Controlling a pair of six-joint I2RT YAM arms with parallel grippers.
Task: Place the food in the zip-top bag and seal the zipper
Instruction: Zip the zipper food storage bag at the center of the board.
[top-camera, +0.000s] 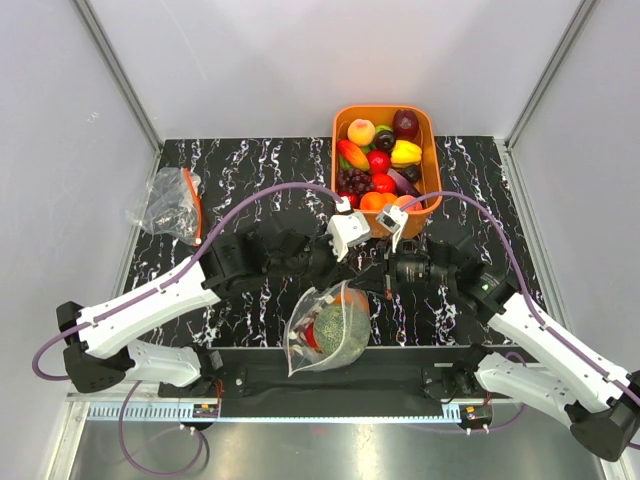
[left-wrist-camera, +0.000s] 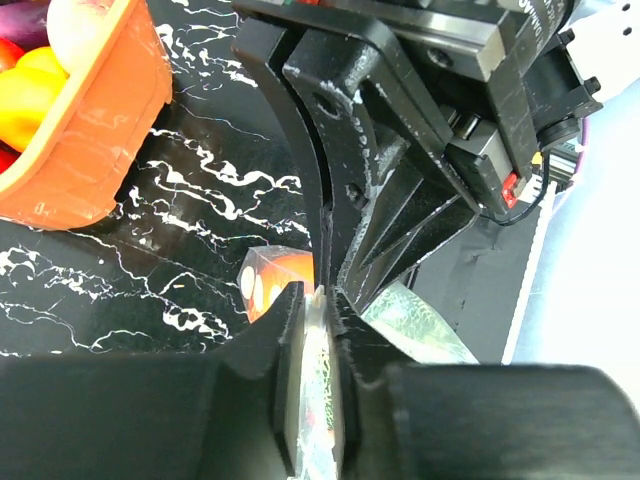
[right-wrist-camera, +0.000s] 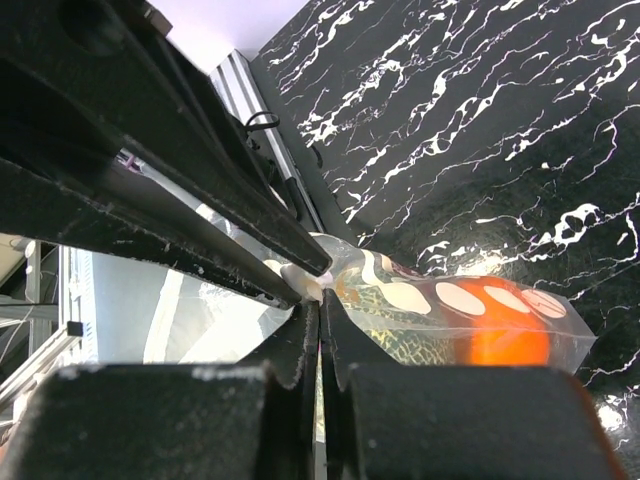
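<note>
Zip-top bag (top-camera: 325, 335) is sitting up at the near edge of the table (top-camera: 250, 160), between the two arms and pinched at its top edge by both grippers. The green netted melon (top-camera: 338, 325) is inside, with the orange fruit (top-camera: 350, 297) above it. There's a bit of red low on the left, probably the small red fruit (top-camera: 310, 337), though it's hard to make out through the plastic. Left gripper (left-wrist-camera: 318, 320) has its jaws squeezed on a thin fold of the dotted plastic. Right gripper (right-wrist-camera: 320, 310) is pressed tight together on the bag too, just beside the left one. Orange basket (top-camera: 430, 150) of toy produce sits at the far side, and some crumpled clear plastic (top-camera: 170, 205) lies off to the left.
</note>
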